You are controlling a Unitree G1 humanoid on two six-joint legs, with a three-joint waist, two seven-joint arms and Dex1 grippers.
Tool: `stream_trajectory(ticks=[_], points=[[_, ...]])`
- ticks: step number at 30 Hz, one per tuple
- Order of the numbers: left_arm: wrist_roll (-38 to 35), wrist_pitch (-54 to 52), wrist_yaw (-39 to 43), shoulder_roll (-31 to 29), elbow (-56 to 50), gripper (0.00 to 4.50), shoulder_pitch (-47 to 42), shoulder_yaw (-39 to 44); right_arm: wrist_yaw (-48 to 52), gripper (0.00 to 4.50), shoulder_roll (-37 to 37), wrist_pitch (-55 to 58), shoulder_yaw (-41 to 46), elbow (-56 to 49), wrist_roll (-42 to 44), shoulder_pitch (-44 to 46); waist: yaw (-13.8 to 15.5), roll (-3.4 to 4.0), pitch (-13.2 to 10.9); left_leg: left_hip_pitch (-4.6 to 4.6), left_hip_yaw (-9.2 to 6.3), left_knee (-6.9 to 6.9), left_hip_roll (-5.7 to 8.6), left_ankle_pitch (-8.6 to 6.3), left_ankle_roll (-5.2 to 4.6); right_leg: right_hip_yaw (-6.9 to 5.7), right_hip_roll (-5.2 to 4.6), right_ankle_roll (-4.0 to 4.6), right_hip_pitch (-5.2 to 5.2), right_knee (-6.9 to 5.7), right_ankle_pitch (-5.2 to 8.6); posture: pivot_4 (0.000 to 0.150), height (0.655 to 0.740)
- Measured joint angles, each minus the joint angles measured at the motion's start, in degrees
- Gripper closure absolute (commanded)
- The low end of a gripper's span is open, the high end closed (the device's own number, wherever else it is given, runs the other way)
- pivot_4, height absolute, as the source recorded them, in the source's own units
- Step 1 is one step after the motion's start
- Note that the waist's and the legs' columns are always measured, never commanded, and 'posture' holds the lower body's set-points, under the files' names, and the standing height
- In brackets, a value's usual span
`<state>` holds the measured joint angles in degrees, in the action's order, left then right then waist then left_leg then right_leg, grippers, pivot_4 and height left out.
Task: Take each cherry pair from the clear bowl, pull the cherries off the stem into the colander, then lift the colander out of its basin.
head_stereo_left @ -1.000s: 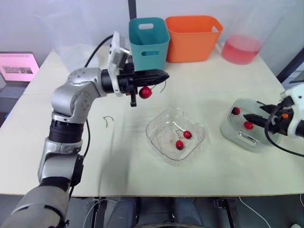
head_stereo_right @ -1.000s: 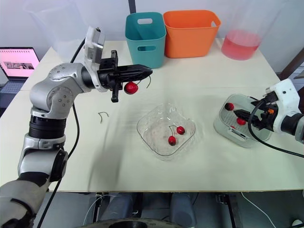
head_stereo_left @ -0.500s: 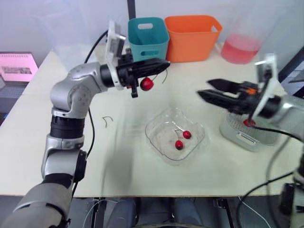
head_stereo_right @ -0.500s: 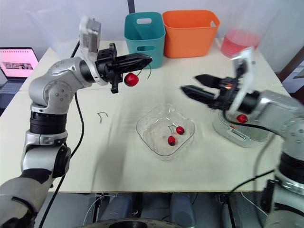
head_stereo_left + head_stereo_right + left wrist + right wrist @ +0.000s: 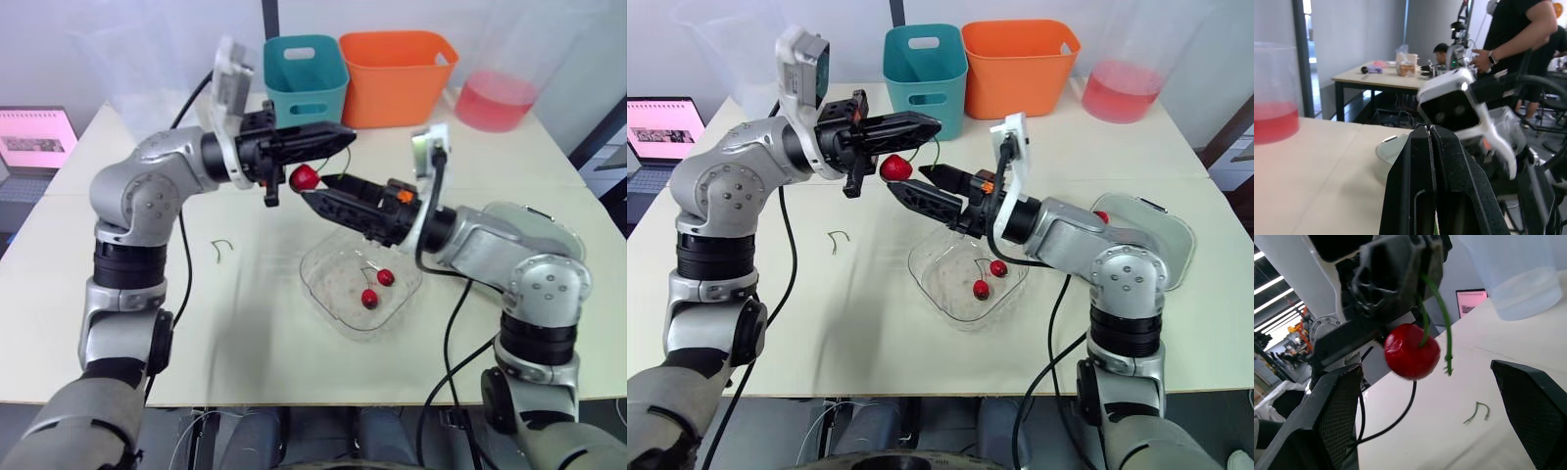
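We see the right gripper with its two black fingers spread wide apart. Between them hangs a red cherry, dangling on a green stem pinched in the closed left gripper. The stem's second branch ends bare. Beyond, on the cream table, we make out a loose green stalk, a pink laptop screen and a clear tub.

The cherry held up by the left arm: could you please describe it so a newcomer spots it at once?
Start at the teal bin at the back; just in front of it the left gripper pinches a green stem. The cherry dangles from that stem in mid-air, unlike the two cherries lying in the clear bowl.
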<state>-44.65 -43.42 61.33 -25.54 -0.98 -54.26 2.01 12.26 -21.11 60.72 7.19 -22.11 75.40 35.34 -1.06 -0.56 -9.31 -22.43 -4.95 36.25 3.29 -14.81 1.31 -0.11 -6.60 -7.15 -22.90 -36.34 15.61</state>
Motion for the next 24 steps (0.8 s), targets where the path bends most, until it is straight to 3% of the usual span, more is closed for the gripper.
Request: stream_trajectory(ticks=[16, 19, 22, 24], points=[[-1.03, -0.03, -0.62, 0.83, -0.34, 4.5, 0.47, -0.05, -1.6, 0.05, 2.2, -2.28, -2.27, 1.04, 0.04, 1.51, -0.07, 0.0, 0.0, 0.0, 0.01, -0.01, 0.0, 0.0, -0.01, 0.01, 0.03, 0.0, -0.04, -0.03, 0.0, 0.15, 0.74], [-1.05, -0.03, -0.72, 0.91, -0.36, 4.5, 0.48, -0.07, -1.78, 0.87, 2.82, -2.57, -2.41, 1.16, 0.03, 1.52, -0.07, 0.0, 0.0, 0.0, 0.01, -0.01, 0.0, 0.0, 0.0, 0.01, 0.03, 0.0, -0.05, -0.04, 0.0, 0.15, 0.74], [-0.99, -0.03, -1.09, 0.9, -0.35, 4.5, 0.53, -0.09, -1.68, 2.29, 3.29, -2.67, -2.55, 1.05, 0.33, 1.58, -0.08, 0.0, 0.0, 0.0, 0.01, -0.02, -0.01, 0.0, -0.01, 0.01, 0.03, 0.0, -0.05, -0.04, 0.0, 0.15, 0.74], [-0.95, -0.03, -1.34, 0.84, -0.33, 4.5, 0.57, -0.09, -1.55, 2.29, 3.31, -2.67, -2.69, 0.84, 0.71, 1.65, -0.07, 0.0, 0.0, 0.0, 0.01, -0.02, -0.01, 0.0, -0.01, 0.02, 0.03, 0.0, -0.05, -0.04, 0.0, 0.15, 0.74]])
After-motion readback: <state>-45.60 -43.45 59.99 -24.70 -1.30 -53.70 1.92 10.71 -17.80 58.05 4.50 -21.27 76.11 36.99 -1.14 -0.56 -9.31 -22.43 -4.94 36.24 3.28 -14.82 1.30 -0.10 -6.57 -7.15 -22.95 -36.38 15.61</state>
